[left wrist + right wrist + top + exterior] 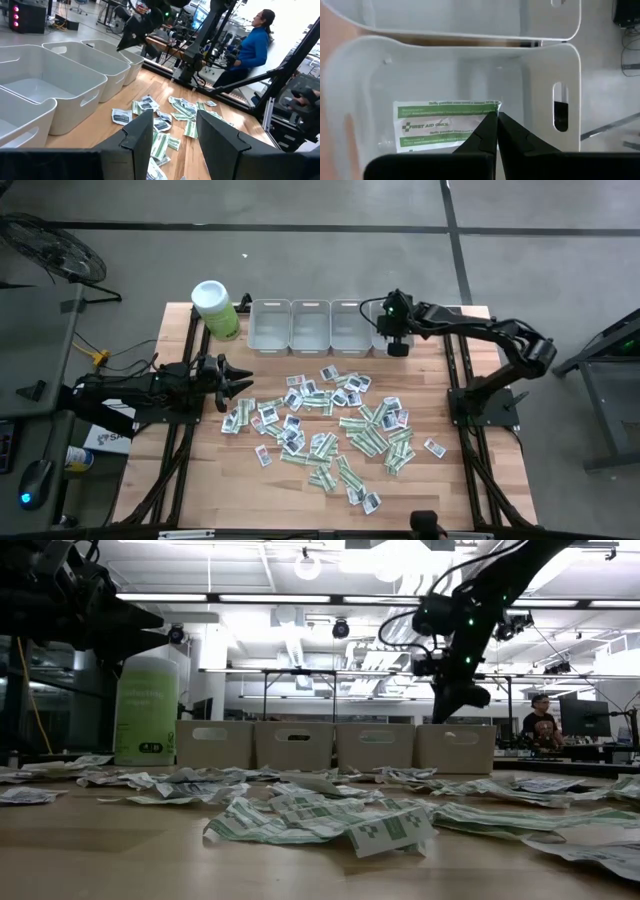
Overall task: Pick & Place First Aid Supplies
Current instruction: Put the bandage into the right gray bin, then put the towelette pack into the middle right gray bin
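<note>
The first aid packets (330, 425) lie scattered in a loose heap on the wooden table, squarish white ones mixed with green-and-white strips (320, 815). My right gripper (398, 345) hangs over the rightmost grey bin (540, 65) at the far edge. It is shut on a green-and-white strip packet (445, 125). My left gripper (240, 387) is open and hovers level at the heap's left edge, pointing toward the packets (165, 120). My right gripper pinches the green-and-white strip packet at one corner (490, 106) between its two fingertips, coming from above and pointing down into the bin. The packet spreads flat below the fingers inside the bin. Whether it touches the bin's floor, I cannot tell.
Several grey bins (310, 325) stand in a row along the far edge, with a lime-green canister with a white lid (215, 310) to their left. A person in blue (252, 42) sits beyond the table. Bare wood shows near the left and near edges.
</note>
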`<action>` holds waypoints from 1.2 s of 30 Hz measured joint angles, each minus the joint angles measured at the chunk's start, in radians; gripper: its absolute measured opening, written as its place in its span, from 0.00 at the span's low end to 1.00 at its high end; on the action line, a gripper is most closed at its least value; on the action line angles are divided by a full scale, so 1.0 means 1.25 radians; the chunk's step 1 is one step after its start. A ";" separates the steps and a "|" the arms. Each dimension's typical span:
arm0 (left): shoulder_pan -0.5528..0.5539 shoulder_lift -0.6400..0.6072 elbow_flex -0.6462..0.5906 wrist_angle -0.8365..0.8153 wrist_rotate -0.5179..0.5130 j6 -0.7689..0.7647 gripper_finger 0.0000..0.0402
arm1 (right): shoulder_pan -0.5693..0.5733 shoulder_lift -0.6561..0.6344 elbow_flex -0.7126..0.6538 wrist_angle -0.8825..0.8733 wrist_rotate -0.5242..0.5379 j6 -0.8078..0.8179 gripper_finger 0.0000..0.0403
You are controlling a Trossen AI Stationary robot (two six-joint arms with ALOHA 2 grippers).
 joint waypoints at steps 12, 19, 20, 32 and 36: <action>0.000 0.000 0.000 0.000 0.003 0.000 0.37 | 0.000 0.011 -0.008 0.015 0.009 -0.019 0.15; 0.000 0.000 0.000 0.000 0.003 0.000 0.37 | 0.017 0.009 -0.007 0.007 0.072 0.022 0.28; 0.000 0.000 0.000 0.000 0.003 0.000 0.37 | 0.022 0.005 -0.007 0.003 0.084 0.034 0.30; 0.000 0.000 0.000 0.000 0.004 0.000 0.37 | 0.104 -0.141 -0.006 -0.171 0.087 0.284 0.35; 0.000 0.000 0.000 0.000 0.004 0.000 0.37 | 0.130 -0.158 -0.006 -0.186 -0.035 0.356 0.34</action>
